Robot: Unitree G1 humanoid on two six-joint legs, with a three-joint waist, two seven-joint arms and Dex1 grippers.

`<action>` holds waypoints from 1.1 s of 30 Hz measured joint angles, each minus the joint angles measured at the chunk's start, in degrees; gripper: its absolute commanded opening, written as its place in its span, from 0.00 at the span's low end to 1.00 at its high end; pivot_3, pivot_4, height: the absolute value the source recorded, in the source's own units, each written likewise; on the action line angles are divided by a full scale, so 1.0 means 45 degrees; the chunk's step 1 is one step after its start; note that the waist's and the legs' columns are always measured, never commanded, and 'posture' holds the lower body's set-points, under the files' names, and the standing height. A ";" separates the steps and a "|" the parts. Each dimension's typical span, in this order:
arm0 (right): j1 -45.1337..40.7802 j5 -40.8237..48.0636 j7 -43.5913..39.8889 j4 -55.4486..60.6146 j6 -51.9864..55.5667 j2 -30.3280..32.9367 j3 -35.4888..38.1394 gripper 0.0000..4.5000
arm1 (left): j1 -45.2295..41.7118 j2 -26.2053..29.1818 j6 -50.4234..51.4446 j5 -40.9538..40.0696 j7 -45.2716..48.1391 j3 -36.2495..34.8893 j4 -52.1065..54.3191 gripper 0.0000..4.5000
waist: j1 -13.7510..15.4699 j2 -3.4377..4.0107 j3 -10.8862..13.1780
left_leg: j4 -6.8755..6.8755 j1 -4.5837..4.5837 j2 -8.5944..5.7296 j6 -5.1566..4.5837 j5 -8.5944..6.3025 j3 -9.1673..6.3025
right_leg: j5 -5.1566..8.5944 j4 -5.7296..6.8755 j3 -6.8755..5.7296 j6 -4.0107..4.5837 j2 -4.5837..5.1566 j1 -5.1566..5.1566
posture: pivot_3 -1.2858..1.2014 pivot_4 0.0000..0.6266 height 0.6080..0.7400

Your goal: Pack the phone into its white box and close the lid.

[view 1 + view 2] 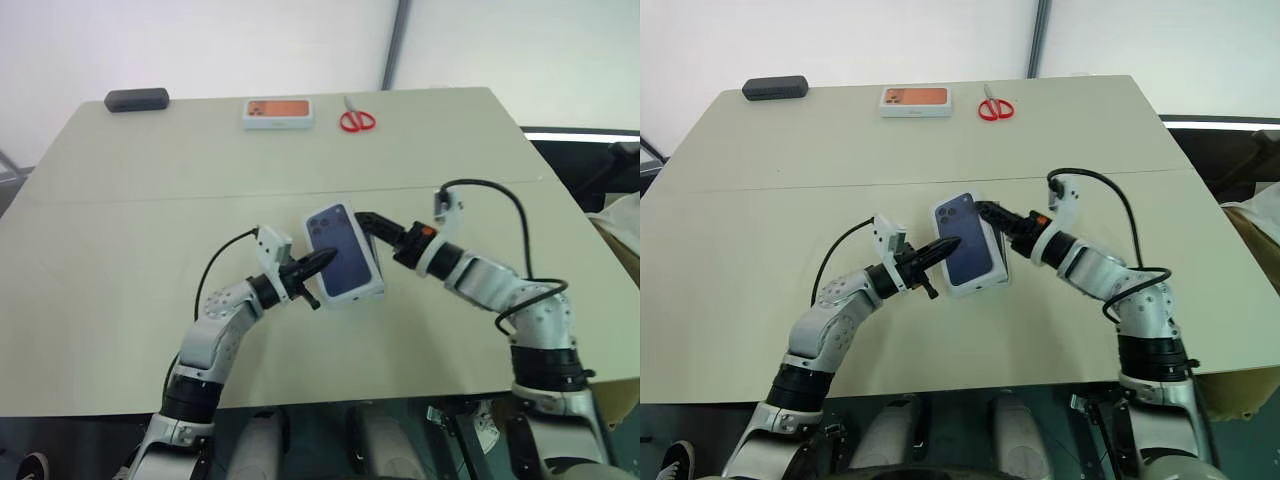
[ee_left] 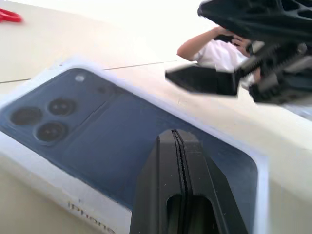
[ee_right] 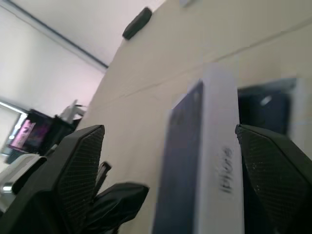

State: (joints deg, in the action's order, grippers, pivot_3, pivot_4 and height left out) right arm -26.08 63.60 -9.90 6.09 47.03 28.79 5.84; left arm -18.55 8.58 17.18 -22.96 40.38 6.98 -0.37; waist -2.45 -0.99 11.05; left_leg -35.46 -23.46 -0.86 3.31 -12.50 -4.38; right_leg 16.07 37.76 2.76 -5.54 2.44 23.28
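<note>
The lid, white with a dark-blue phone picture on top, lies in the middle of the table. It covers the white box only in part, so the tray beneath shows past its right side. The phone is partly in sight in the tray. My left gripper is shut, and its joined fingertips rest on the lid's picture face from the near left. My right gripper stands open at the lid's far right edge. Its fingers are spread on either side of the lid's white side wall without clamping it.
At the table's far edge lie a black oblong case, a white box with an orange top and red scissors. A person is off to the right of the table. The table's front edge runs under my arms.
</note>
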 measured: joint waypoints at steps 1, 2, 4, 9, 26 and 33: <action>-0.0003 -0.0522 -0.0253 -0.0001 -0.0213 0.0149 -0.0090 1.00 | -0.0002 -0.0004 -0.0044 0.0013 0.0009 0.0045 -0.0047 0.00 | -0.0014 0.0000 0.0000 | 0.0000 0.0002 0.0001 0.0000 0.0000 0.0001 | 0.0000 0.0000 0.0001 0.0000 -0.0001 0.0000 | 0.52 0.24 1.00; -0.0014 -0.1353 -0.0630 -0.0014 -0.0616 0.0286 -0.0280 0.89 | -0.0014 -0.0025 -0.0068 0.0019 0.0013 0.0047 -0.0158 0.00 | -0.0021 0.0000 0.0000 | 0.0001 0.0002 0.0002 0.0000 0.0000 0.0001 | 0.0000 0.0001 0.0002 0.0000 -0.0002 0.0000 | 0.52 0.24 1.00; -0.0065 -0.3167 -0.1315 -0.0037 -0.1626 0.0570 -0.1024 0.72 | -0.0011 0.0033 -0.0061 0.0014 0.0034 0.0040 -0.0243 0.00 | -0.0013 0.0000 0.0000 | 0.0001 0.0003 0.0003 0.0000 0.0000 0.0000 | 0.0000 0.0001 0.0002 0.0000 -0.0002 0.0001 | 0.52 0.24 1.00; 0.0254 -0.7493 -0.2865 -0.0028 -0.4482 0.1162 -0.3088 0.12 | 0.0104 0.0657 -0.0002 -0.0018 0.0164 -0.0098 -0.0067 0.00 | 0.0031 -0.0001 0.0000 | -0.0002 0.0002 -0.0007 0.0001 0.0000 -0.0003 | 0.0000 0.0000 0.0001 -0.0002 0.0013 -0.0002 | 0.52 0.24 1.00; 0.0693 -1.1460 -0.4690 -0.0921 -0.6762 0.0744 -0.3602 0.01 | 0.1163 0.1840 0.0539 0.0583 -0.0230 -0.0736 0.0125 0.00 | 0.0174 -0.0002 0.0001 | -0.0016 0.0005 -0.0035 0.0002 0.0000 -0.0024 | -0.0001 0.0001 -0.0010 -0.0001 0.0043 -0.0020 | 0.52 0.24 1.00; 0.0690 -1.1847 -0.4940 -0.1062 -0.6813 0.0409 -0.3408 0.01 | 0.0204 0.0821 0.0125 0.1140 -0.0286 -0.0182 -0.0939 0.00 | 0.0368 -0.0002 0.0001 | -0.0032 0.0005 -0.0044 0.0002 0.0000 -0.0030 | -0.0001 0.0003 -0.0016 -0.0002 0.0048 -0.0029 | 0.52 0.24 1.00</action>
State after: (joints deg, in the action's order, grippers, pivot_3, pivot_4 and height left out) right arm -22.98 10.29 -32.13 1.31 16.37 30.63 -9.50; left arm -17.63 12.27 17.74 -17.83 39.09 6.16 -4.59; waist -0.79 -1.00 11.05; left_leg -35.61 -23.44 -1.05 3.32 -12.50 -4.51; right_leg 16.07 37.78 2.69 -5.55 2.65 23.15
